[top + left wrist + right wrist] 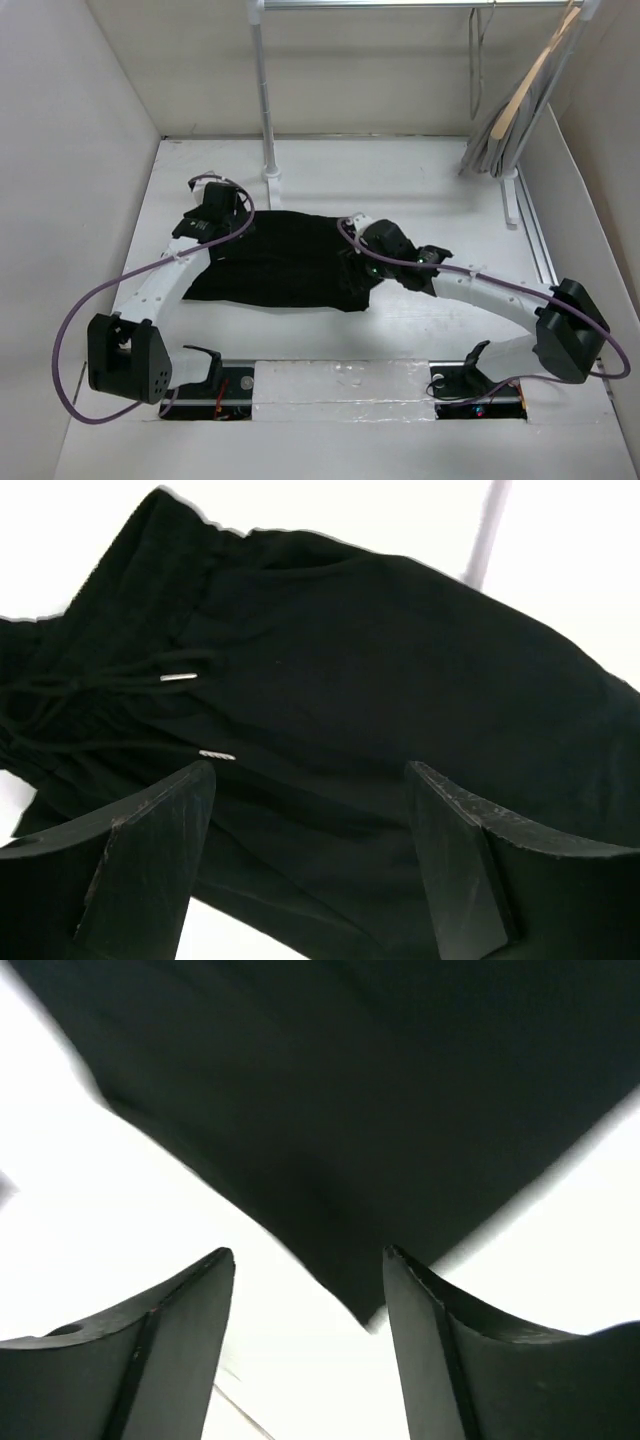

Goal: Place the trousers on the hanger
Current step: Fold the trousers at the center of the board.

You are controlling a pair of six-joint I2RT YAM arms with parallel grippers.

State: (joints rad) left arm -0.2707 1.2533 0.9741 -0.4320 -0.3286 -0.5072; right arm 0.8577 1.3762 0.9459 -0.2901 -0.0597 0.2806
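Observation:
The black trousers (pixel 285 262) lie folded on the white table. In the left wrist view their waistband and drawstring (pixel 120 695) fill the left side. My left gripper (pixel 228 222) hovers over that waist end, its jaws wide open (pixel 310 780) with only cloth below them. My right gripper (pixel 360 265) is at the trousers' right end, also open (pixel 310 1265). A corner of the black cloth (pixel 370 1305) points in between its fingers, untouched. The thin grey wire hanger (pixel 476 70) hangs from the rail at the back right, far from both grippers.
A pale wooden hanger with grey cloth (pixel 520 105) hangs on the same rail, right of the wire one. The rack's white post (pixel 266 110) stands behind the trousers. White walls close in the left and right sides. Purple cables loop beside both arms.

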